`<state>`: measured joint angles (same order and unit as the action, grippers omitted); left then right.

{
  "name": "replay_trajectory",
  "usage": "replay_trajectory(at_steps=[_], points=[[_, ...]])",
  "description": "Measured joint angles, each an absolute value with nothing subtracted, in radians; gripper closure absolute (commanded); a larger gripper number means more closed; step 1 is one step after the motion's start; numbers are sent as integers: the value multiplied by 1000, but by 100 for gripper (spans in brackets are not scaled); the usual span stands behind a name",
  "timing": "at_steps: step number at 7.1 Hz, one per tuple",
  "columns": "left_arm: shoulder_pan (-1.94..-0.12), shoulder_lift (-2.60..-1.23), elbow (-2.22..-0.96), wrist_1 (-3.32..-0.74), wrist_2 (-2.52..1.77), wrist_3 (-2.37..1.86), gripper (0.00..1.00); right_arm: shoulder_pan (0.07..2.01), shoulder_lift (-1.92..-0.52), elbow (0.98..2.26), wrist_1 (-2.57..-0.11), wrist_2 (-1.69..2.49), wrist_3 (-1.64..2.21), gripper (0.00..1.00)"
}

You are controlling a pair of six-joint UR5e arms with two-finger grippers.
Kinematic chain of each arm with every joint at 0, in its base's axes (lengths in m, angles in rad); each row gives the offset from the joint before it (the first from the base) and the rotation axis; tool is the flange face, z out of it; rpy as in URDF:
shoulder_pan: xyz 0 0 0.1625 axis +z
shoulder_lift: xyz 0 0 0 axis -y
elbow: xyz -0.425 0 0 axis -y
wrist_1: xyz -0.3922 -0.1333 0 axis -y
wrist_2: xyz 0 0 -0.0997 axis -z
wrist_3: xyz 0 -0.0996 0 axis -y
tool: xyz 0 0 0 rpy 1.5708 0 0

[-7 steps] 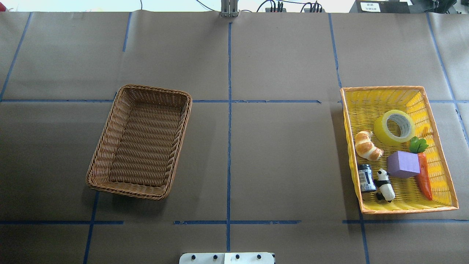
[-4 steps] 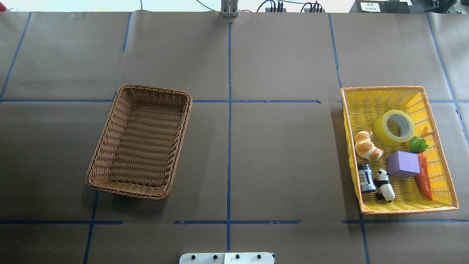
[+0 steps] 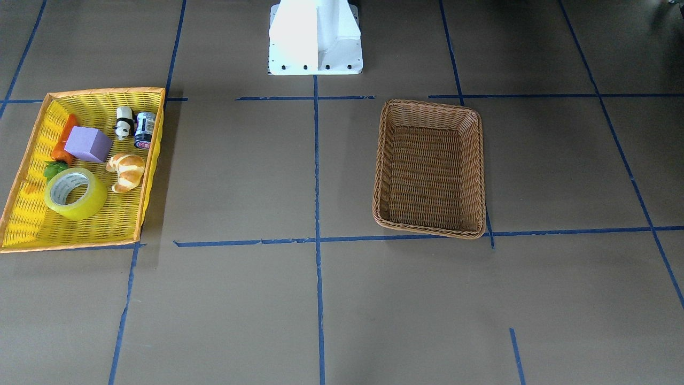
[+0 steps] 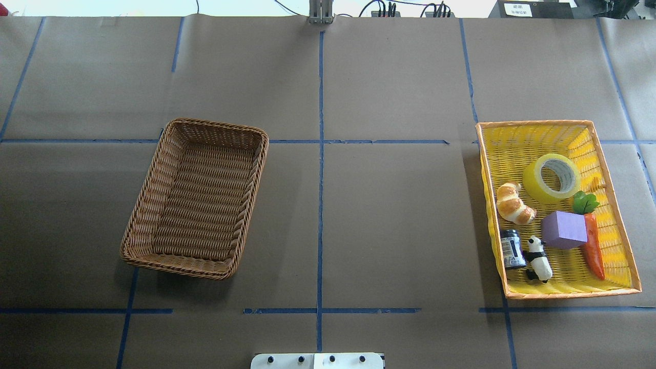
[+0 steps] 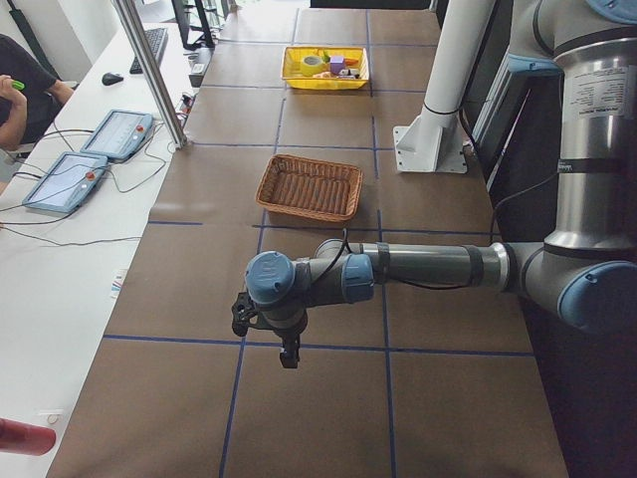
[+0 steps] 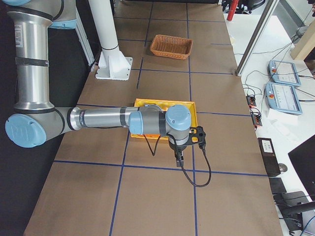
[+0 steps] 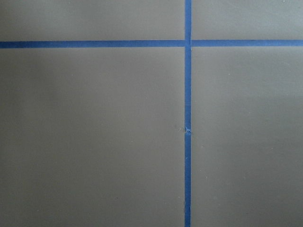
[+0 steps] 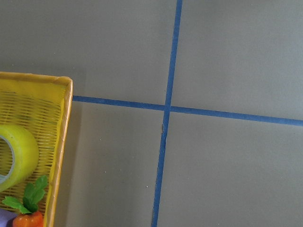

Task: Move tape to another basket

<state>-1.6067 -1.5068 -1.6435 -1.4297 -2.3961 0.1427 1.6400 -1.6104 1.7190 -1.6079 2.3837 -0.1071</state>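
The tape (image 4: 552, 178) is a yellow roll with a white-grey core. It lies flat in the far part of the yellow tray (image 4: 533, 123) on the right, and shows in the front view (image 3: 76, 193) and at the left edge of the right wrist view (image 8: 16, 151). The brown wicker basket (image 4: 218, 127) stands empty left of centre. My left gripper (image 5: 289, 355) hangs over bare table, well short of the basket. My right gripper (image 6: 178, 159) hangs just outside the tray's outer side. I cannot tell if either is open or shut.
The tray also holds a croissant (image 4: 514, 204), a purple cube (image 4: 564, 229), a carrot (image 4: 593, 246), a panda figure (image 4: 539, 259) and a small can (image 4: 511, 248). The white robot base (image 3: 315, 37) stands at the table's robot side. Blue tape lines cross the brown paper.
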Motion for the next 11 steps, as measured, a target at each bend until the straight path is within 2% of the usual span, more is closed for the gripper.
replay_trajectory(at_steps=[4, 6, 11], points=[[-1609, -1506, -1661, -1424, -2396, 143, 0, 1625, -1610, 1723, -1607, 2392, -96, 0], [-1612, -1505, -1678, -1422, -2395, 143, 0, 1559, -1609, 1757, -1587, 2394, 2, 0], [-1612, -1505, -1691, -1418, -2395, 140, 0, 1269, -1612, 1784, -1233, 2361, 563, 0]])
